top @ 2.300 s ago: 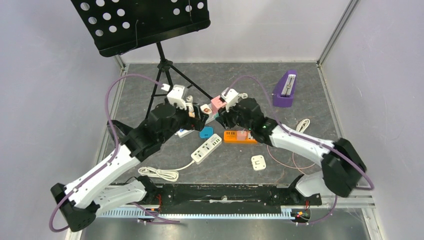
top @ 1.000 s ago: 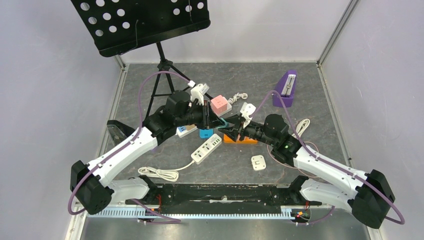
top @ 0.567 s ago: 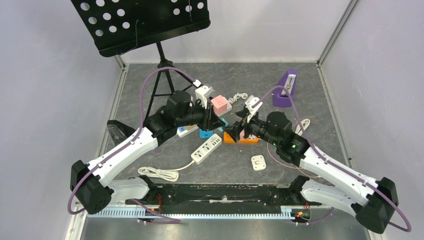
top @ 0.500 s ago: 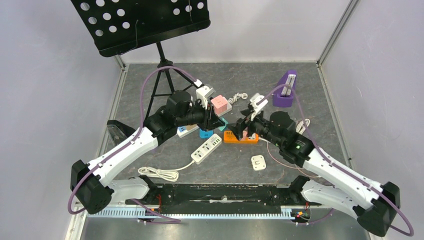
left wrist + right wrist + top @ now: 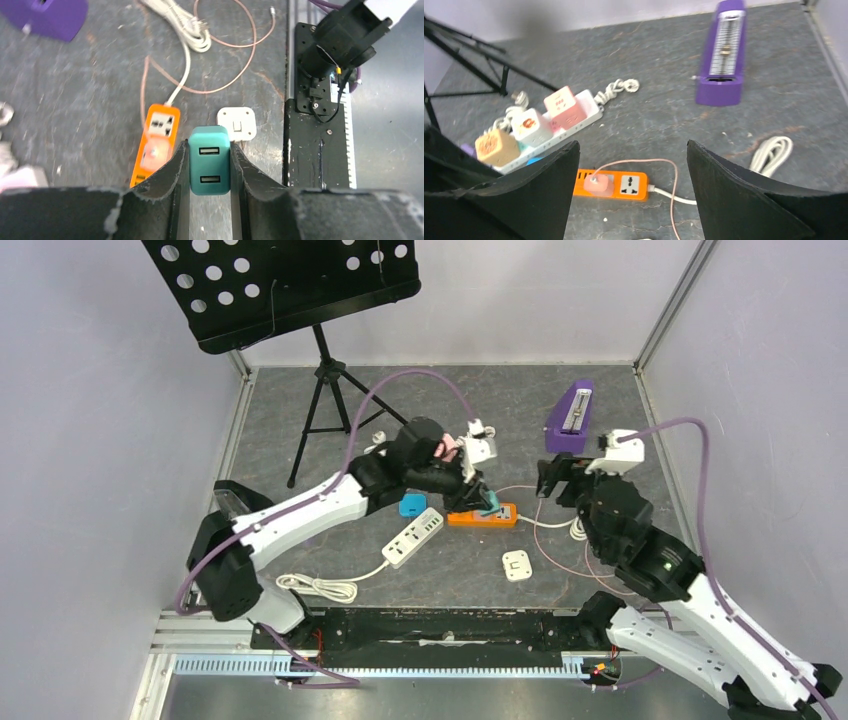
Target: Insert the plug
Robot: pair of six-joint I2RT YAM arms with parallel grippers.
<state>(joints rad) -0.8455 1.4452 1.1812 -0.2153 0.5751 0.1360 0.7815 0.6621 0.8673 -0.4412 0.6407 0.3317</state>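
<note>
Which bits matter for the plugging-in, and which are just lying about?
In the job: teal plug, left fingers holding it, probably the orange power strip.
Lying about: purple metronome, music stand, white power strip, white square adapter.

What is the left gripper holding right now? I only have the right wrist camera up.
Observer: The left gripper is shut on a teal plug with two USB ports on its face.
Operator: And where is it hanging?
Observer: From above, it hangs over the orange power strip, not in a socket yet.
Operator: Anything lying close by that I miss?
Observer: A small white square adapter lies nearer the arm bases than the strip.
</note>
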